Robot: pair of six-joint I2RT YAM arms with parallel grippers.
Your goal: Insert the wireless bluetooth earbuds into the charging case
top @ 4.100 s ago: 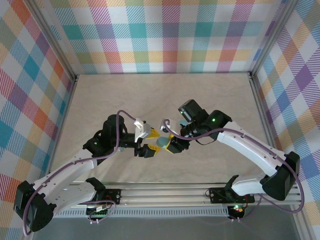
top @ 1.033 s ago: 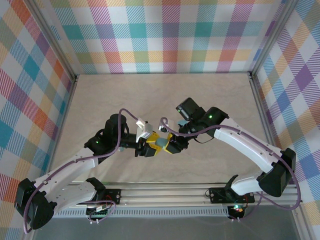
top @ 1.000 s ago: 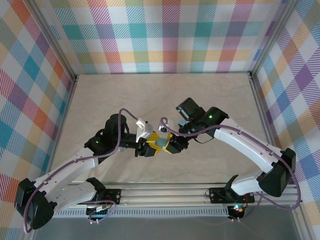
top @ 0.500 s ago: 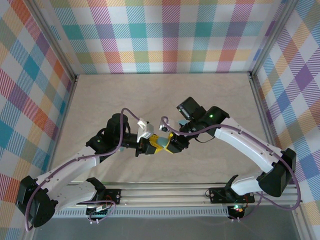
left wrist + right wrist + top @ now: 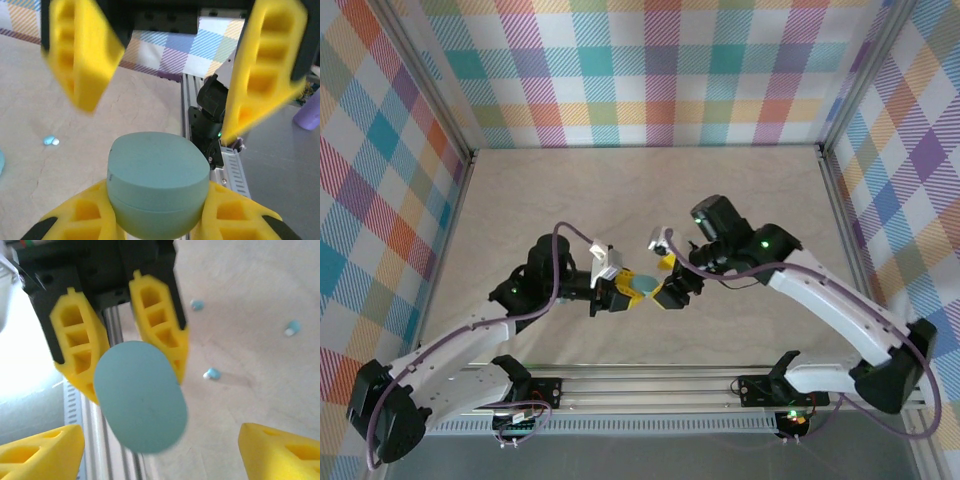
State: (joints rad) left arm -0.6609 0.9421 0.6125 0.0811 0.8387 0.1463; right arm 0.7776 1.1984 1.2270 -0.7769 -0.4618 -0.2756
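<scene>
Earbuds (image 5: 212,373), tiny pale blue-grey rounded pieces, lie loose on the pale marbled table (image 5: 250,270) in the right wrist view. I count three: one at centre right, one above it (image 5: 197,304), and one near the right edge (image 5: 291,328). At frame centre, the one light blue pebble-shaped charging case (image 5: 140,395) is pinched between the yellow ribbed fingers of the left gripper (image 5: 137,382), well apart from the earbuds. The right gripper (image 5: 160,440) is spread wide, its fingers at the bottom corners, touching nothing.

In the left wrist view, the case sits at lower centre, clamped round its lower half. A seam line runs round it and the lid appears to be down. The right gripper's two fingers hang spread in the upper corners. At middle left, a blue speck lies on the table with a white one touching it; I cannot tell whether that is one earbud or two.

In the top view, both grippers meet at frame centre with the case between them, the left pinching and the right spread.

As for risks, the case looks smooth and rounded. An off-centre squeeze from the right fingers could twist it or squirt it out of the left grip. A dropped case could scatter the earbuds, which would likely roll. With the lid down, nothing can go in yet.

The count is one held case, two grippers, and three certain earbuds, perhaps more.
</scene>
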